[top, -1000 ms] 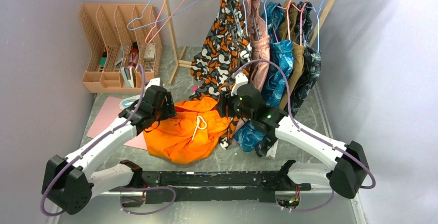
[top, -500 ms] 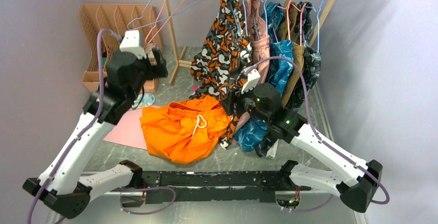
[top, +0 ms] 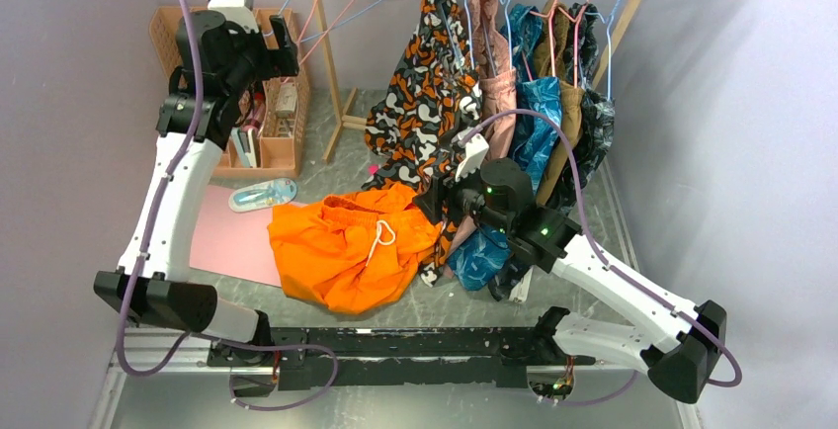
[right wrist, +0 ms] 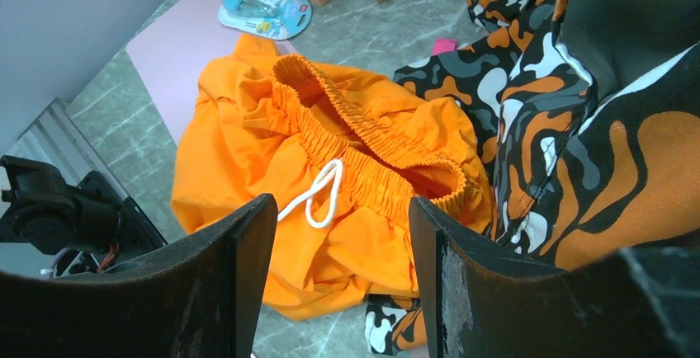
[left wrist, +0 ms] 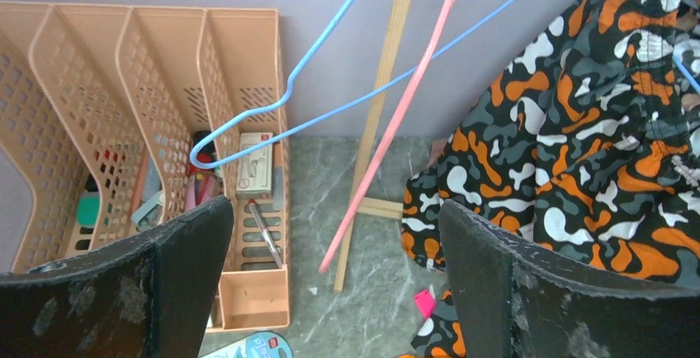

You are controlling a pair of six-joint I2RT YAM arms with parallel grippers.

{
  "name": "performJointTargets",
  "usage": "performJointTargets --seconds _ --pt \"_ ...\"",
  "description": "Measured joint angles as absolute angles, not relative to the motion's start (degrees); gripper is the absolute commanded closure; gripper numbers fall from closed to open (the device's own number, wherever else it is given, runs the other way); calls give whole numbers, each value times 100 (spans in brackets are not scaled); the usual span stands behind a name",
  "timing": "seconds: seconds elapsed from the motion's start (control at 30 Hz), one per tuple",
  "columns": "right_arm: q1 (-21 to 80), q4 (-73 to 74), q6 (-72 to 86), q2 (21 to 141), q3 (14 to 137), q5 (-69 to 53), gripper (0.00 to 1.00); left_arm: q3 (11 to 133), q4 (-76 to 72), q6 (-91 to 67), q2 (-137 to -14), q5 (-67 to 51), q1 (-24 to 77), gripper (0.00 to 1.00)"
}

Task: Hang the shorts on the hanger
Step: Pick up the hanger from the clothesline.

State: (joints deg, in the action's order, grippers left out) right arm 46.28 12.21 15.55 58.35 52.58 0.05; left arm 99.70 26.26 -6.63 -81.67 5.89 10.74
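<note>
The bright orange shorts (top: 346, 251) lie crumpled on the table, waistband and white drawstring (right wrist: 318, 197) facing up. They also show in the right wrist view (right wrist: 248, 152). My right gripper (top: 435, 207) is open and empty, hovering well above the shorts' right edge (right wrist: 340, 226). The pink hanger (top: 346, 14) hangs on the wooden rack at the back left beside a light-blue hanger (left wrist: 326, 36). My left gripper (top: 289, 48) is raised high, open and empty, facing the pink hanger's wire (left wrist: 382, 139), which runs down between the fingers at some distance.
A peach desk organizer (top: 277, 142) stands at the back left under my left arm. The patterned garment (top: 425, 103) and several others hang from the rail at the back. A pink mat (top: 222, 236) and a blue packet (top: 262, 194) lie left of the shorts.
My left arm has lifted from the shorts' left edge, up and back to the hangers on the rack. The shorts stay on the table. The right arm shifted only slightly.
</note>
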Motion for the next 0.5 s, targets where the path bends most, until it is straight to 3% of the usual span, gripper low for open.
performJointTargets --seconds 0.5 --pt "4628 1225 1553 5754 5234 -54 37 9983 2390 -805 -8836 -1752 493 7"
